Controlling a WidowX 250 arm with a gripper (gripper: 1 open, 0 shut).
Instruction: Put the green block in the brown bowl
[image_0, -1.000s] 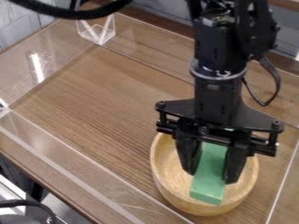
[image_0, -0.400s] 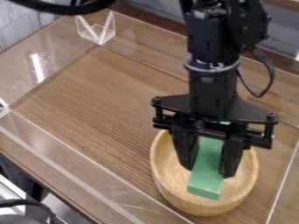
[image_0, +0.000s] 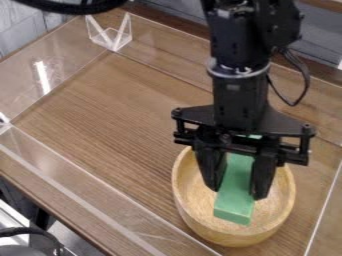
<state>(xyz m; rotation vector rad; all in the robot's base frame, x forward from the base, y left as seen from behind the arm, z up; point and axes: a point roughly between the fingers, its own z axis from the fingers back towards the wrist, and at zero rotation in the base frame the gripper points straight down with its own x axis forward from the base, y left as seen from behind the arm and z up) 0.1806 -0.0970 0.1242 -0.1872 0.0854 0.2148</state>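
Note:
The green block (image_0: 237, 194) stands tilted inside the brown bowl (image_0: 191, 214), which sits at the front right of the wooden table. My black gripper (image_0: 239, 186) points down into the bowl, shut on the green block, one finger on each side of it. The block's lower end is close to the bowl's floor; whether it touches cannot be told. The bowl's far rim is hidden behind the gripper.
A clear plastic wall (image_0: 54, 60) rims the wooden tabletop (image_0: 120, 110) on the left and back. A small clear triangular stand (image_0: 110, 33) is at the back left. Black cables (image_0: 302, 80) hang beside the arm.
The gripper with the block shifted slightly left in the picture over the bowl; between the later earlier frame and now it still shifts slightly.

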